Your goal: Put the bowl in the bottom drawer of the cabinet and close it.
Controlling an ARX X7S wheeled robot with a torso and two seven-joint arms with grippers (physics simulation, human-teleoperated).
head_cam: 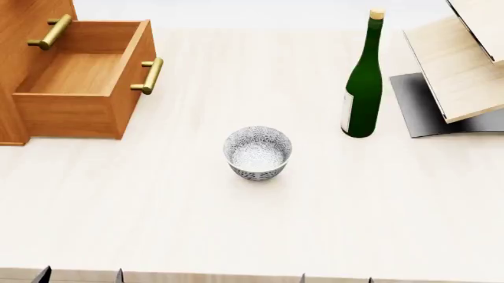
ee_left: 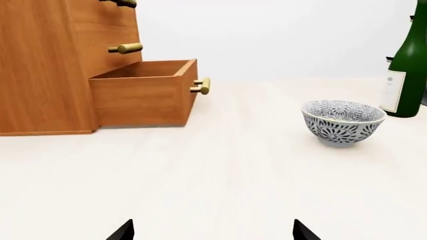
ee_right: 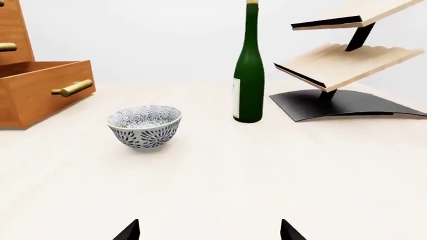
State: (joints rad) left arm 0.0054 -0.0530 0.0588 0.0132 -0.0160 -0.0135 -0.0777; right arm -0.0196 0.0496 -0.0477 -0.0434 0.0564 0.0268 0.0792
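A: Left fingers (ee_left: 127,231) and right fingers (ee_right: 130,231) show only dark tips, set apart, gripping nothing.

B: And the bowl (head_cam: 258,152)?

A: Upright on the table (head_cam: 236,236), mid-way, well apart from the bottom drawer (head_cam: 82,76), which stands pulled out of the cabinet (ee_left: 40,65).

B: Differences between views?

A: Only the head view looks into the drawer. The right wrist view shows the rack's (ee_right: 340,65) tiers; the bottle (ee_left: 405,65) is cut off in the left.
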